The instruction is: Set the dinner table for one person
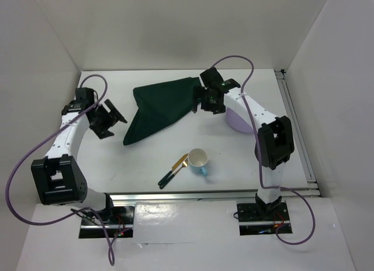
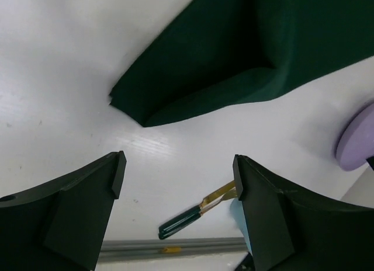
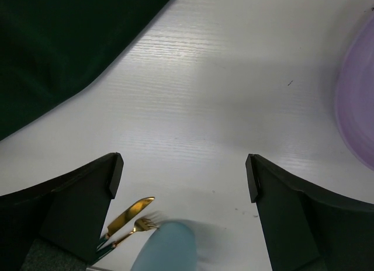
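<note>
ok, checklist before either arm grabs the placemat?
1. Left gripper open, empty: ok.
2. Right gripper open, empty: ok.
3. Placemat flat on the table: not ok, folded over itself.
4. Knife and fork off the placemat: ok, beside the cup.
5. Plate clear of the right arm: cannot tell, arm covers part.
6. Cup upright: ok.

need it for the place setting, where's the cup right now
In the top view the cup sits near the front edge of the dinner table, just right of the gold-and-green cutlery.
</note>
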